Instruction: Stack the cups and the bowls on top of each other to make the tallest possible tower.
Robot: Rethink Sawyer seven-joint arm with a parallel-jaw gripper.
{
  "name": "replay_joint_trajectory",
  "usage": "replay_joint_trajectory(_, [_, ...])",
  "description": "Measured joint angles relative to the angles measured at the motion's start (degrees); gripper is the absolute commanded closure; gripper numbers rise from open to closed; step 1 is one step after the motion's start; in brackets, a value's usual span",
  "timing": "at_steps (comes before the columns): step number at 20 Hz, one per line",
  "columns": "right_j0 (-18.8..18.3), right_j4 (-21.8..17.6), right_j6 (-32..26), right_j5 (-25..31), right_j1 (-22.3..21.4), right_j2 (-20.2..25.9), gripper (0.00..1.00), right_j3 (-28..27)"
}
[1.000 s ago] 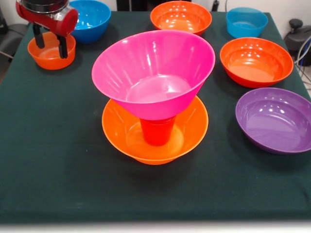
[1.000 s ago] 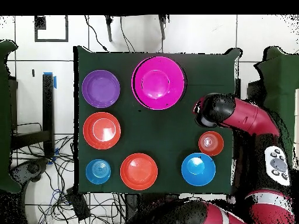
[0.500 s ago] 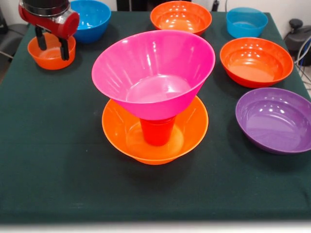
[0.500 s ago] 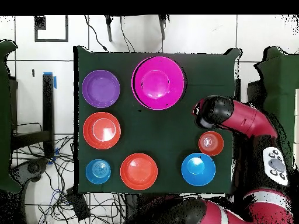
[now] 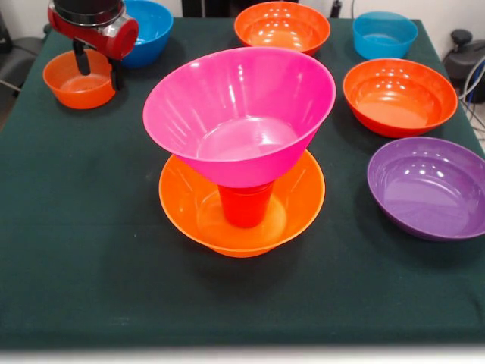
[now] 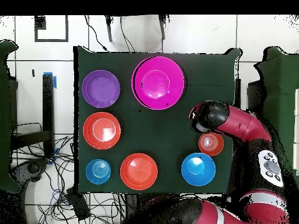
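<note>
Your tower (image 5: 241,155) stands at the centre of the dark green table (image 5: 83,227): a large yellow-orange flared bowl (image 5: 189,208) forms the base, an orange-red cup (image 5: 245,205) sits upright inside it, and a large pink flared bowl (image 5: 239,114) rests on the cup, tipped slightly so that its rim stands higher on one side. In the overhead view the pink bowl (image 6: 159,82) covers nearly all of the pieces beneath it. Your gripper (image 5: 97,67) hangs at the table's far left corner in the front view, just beside the small squat orange bowl (image 5: 76,80) and over its right-hand rim; the two dark fingers (image 5: 79,61) point downward with a clear gap between them and nothing held, so you may read the jaws as parted and empty. The red and black arm (image 6: 245,125) reaches in from the edge of the overhead view, its wrist just above the small orange bowl (image 6: 211,144). Behind the gripper sits a blue bowl (image 5: 148,26). The remaining loose bowls lie well apart from the tower: an orange-red bowl (image 5: 282,26) at the far centre, a small light blue bowl (image 5: 384,34) at the far right, a second orange-red bowl (image 5: 399,95) below it, and a purple bowl (image 5: 428,186) nearest you on the right.
</note>
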Motion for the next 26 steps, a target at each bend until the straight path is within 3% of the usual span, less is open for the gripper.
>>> replay_joint_trajectory(26, [0.14, 0.04, 0.0, -7.68, 3.91, -1.49, 0.0, 1.38])
